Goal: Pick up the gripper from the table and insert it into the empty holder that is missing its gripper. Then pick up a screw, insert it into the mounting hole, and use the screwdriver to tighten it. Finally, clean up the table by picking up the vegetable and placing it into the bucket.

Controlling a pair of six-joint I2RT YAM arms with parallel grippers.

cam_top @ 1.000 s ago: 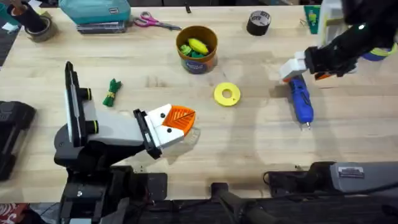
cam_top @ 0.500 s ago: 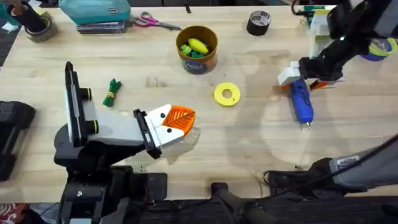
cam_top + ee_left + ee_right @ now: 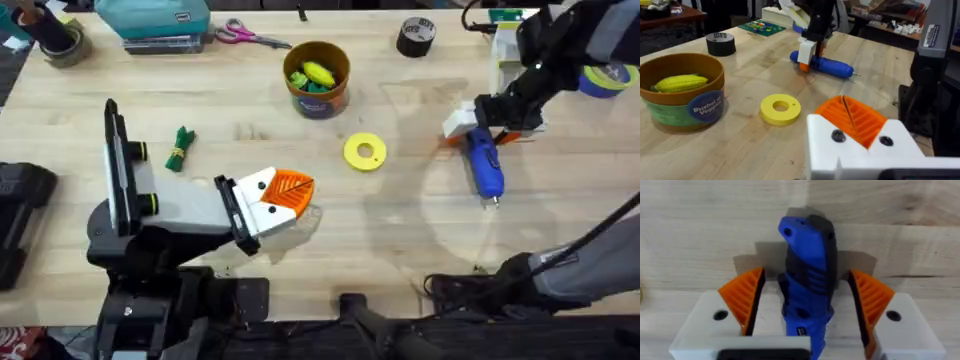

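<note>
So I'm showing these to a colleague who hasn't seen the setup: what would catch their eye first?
Probably the blue pen-shaped screwdriver lying on the right side of the wooden table, with the right gripper lowered over it, open orange-padded fingers on either side. Next, the round orange-brown bucket at the far middle, holding a yellow toy corn, and the yellow disc just in front of it.
</note>
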